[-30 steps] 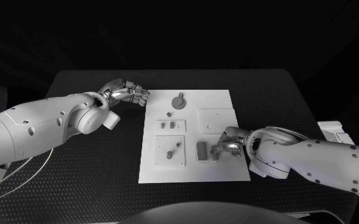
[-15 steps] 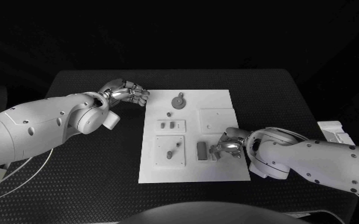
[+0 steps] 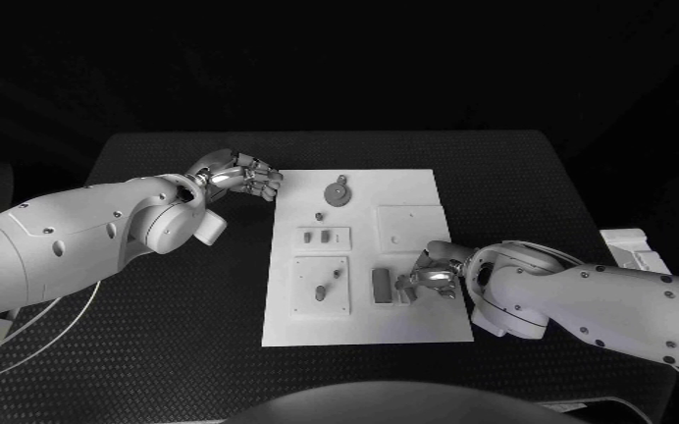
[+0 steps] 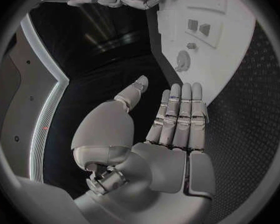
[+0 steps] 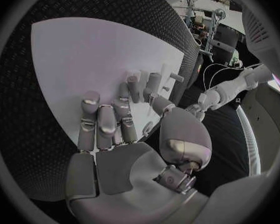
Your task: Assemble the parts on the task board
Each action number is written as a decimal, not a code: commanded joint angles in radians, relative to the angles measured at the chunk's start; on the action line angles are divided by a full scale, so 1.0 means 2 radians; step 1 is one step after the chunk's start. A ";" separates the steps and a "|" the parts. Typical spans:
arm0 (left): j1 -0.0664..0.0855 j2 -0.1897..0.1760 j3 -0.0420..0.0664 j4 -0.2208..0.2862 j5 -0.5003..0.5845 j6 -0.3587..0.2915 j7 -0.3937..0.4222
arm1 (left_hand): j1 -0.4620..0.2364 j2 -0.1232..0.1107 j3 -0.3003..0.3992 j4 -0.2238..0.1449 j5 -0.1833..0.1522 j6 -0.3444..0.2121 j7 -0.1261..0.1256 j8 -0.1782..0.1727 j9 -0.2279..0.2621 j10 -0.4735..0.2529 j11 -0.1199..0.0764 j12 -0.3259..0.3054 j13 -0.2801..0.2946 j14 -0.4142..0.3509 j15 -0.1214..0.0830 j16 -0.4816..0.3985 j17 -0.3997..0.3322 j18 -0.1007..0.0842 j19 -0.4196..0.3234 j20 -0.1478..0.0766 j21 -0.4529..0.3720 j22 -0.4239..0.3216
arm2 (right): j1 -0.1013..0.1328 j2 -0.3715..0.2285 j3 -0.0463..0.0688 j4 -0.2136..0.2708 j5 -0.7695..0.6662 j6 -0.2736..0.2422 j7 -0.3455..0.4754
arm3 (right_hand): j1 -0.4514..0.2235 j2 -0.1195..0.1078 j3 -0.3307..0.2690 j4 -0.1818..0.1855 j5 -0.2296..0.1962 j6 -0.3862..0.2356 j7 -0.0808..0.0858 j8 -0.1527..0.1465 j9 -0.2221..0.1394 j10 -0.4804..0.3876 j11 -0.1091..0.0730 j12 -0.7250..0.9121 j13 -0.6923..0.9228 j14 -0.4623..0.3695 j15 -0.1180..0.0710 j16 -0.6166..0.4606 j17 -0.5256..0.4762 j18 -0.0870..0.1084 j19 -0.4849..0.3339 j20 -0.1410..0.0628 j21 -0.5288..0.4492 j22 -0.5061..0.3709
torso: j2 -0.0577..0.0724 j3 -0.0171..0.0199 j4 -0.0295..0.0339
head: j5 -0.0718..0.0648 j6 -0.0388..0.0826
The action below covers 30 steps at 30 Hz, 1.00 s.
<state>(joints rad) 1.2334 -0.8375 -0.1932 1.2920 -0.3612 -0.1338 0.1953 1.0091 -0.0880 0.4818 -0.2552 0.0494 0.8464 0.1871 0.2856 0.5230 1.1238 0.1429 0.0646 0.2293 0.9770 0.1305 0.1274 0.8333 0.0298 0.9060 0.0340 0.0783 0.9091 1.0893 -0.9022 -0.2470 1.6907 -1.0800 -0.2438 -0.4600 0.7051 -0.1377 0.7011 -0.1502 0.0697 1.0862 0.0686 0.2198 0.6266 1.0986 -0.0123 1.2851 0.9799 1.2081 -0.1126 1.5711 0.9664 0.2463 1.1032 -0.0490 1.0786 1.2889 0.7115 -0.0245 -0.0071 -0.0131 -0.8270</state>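
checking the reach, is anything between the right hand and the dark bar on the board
Yes, a small grey part on a white base. The right hand hovers over the board right beside the dark bar, its fingers reaching toward it with that small part between. Whether they touch it, I cannot tell.

Matt white task board (image 3: 425, 326), textured black table (image 3: 170, 345)

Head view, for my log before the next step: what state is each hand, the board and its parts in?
left hand: off the board's left edge, fingers apart, holding nothing.
right hand: over the board's near right part, fingers bent down by the dark block; grasp unclear.
task board: flat on the table.
round part: lying flat at the far end.
dark block: lying on the board.
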 commanded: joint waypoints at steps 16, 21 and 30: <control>0.000 0.000 0.000 0.002 -0.002 0.006 0.003 | 0.000 -0.003 0.000 0.004 0.000 -0.004 0.000 0.000 0.000 -0.003 0.000 0.003 -0.001 -0.003 0.000 0.002 -0.001 0.010 -0.003 -0.001 0.000 0.001 | -0.001 -0.002 0.000 0.002 -0.008 0.006 0.013 | -0.018 0.082 -0.008 -0.059 -0.001 0.007 0.006 0.010 -0.004 0.016 -0.008 -0.002 0.011 0.018 -0.004 -0.001 0.019 0.008 0.003 0.001 0.002 0.008 | 0.000 0.0001 -0.0003 | 0.001 -0.001; 0.000 0.000 0.000 0.002 -0.002 0.006 0.003 | 0.000 -0.003 0.000 0.004 0.000 -0.004 0.000 0.000 0.000 -0.003 0.000 0.003 -0.001 -0.003 0.000 0.002 -0.001 0.010 -0.003 -0.001 0.000 0.001 | -0.001 -0.002 0.000 0.003 -0.009 0.004 0.014 | -0.025 0.076 -0.009 -0.060 -0.001 0.009 0.005 0.011 -0.006 0.018 -0.008 -0.002 0.014 0.020 -0.004 -0.002 0.020 0.008 0.004 0.001 0.001 0.008 | 0.000 0.0001 -0.0001 | 0.001 -0.001; 0.000 0.000 0.000 0.002 -0.002 0.006 0.003 | 0.000 -0.002 0.000 0.004 0.000 -0.004 0.000 0.000 0.000 -0.003 0.000 0.003 -0.001 -0.003 0.000 0.002 -0.001 0.010 -0.003 -0.001 0.000 0.001 | -0.001 -0.004 0.000 0.004 -0.018 0.008 0.021 | -0.043 0.069 -0.009 -0.058 -0.001 0.011 0.005 0.011 -0.010 0.022 -0.009 -0.003 0.018 0.022 -0.005 -0.002 0.022 0.008 0.005 0.001 0.000 0.008 | 0.000 -0.0001 -0.0001 | 0.000 0.000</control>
<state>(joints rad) 1.2334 -0.8390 -0.1933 1.2936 -0.3616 -0.1334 0.1942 1.0091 -0.0880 0.4818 -0.2552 0.0494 0.8464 0.1871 0.2855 0.5230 1.1237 0.1429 0.0646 0.2285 0.9770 0.1305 0.1274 0.8334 0.0298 0.9060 0.0340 0.0783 0.9090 1.0888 -0.9102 -0.2475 1.6957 -1.0962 -0.2438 -0.4404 0.6246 0.0005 0.6846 -0.2665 0.0697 1.1030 0.0773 0.2380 0.6080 1.1333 -0.0252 1.2852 1.0161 1.2439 -0.1193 1.5710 1.0099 0.2465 1.1131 -0.0438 1.0788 1.3033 0.7116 -0.0244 -0.0073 -0.0118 -0.8276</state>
